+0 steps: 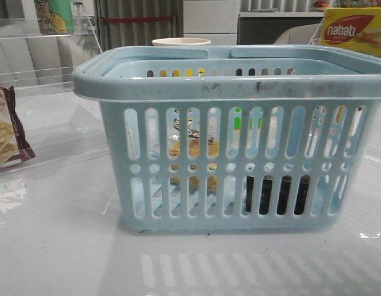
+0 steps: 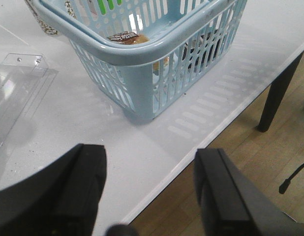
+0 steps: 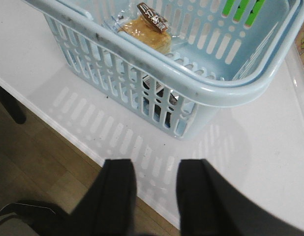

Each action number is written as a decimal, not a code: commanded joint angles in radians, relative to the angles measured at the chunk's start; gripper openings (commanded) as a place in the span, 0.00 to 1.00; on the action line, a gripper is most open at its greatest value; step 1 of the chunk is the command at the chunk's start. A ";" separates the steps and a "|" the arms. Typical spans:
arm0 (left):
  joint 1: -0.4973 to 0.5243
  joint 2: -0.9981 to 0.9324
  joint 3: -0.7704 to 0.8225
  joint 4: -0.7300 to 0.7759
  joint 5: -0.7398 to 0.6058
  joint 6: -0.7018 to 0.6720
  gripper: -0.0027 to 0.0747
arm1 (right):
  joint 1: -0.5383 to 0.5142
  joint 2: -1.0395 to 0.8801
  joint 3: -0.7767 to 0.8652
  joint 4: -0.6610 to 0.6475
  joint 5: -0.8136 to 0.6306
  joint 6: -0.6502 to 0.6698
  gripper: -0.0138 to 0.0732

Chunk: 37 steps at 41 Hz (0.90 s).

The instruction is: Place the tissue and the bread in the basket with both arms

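The light blue basket (image 1: 233, 86) stands in the middle of the table. The bread (image 1: 192, 148) in its clear bag lies inside it, left of centre, and shows in the right wrist view (image 3: 144, 32) and the left wrist view (image 2: 127, 38). The black tissue pack (image 1: 277, 192) lies on the basket floor at the right, seen through the slots, also in the right wrist view (image 3: 157, 98). My left gripper (image 2: 149, 167) is open and empty above the table's front edge. My right gripper (image 3: 157, 179) is open and empty above the same edge. Neither arm shows in the front view.
A maroon-edged snack packet (image 1: 8, 132) lies at the far left. A yellow nabati box (image 1: 354, 31) stands at the back right and a cup (image 1: 181, 42) behind the basket. A clear plastic tray (image 2: 16, 83) lies left of the basket. The table edge (image 2: 211, 132) runs just in front of it.
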 commanded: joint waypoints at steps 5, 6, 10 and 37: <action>0.003 0.005 -0.029 -0.003 -0.070 -0.019 0.42 | 0.001 0.002 -0.024 -0.003 -0.068 -0.004 0.27; 0.003 0.005 -0.029 -0.003 -0.070 -0.019 0.39 | 0.001 0.002 -0.024 -0.003 -0.068 -0.004 0.25; 0.003 0.005 -0.029 0.002 -0.070 -0.019 0.26 | 0.001 0.002 -0.024 -0.003 -0.068 -0.004 0.22; 0.003 0.005 -0.029 -0.002 -0.081 -0.019 0.16 | 0.001 0.002 -0.024 -0.003 -0.068 -0.004 0.22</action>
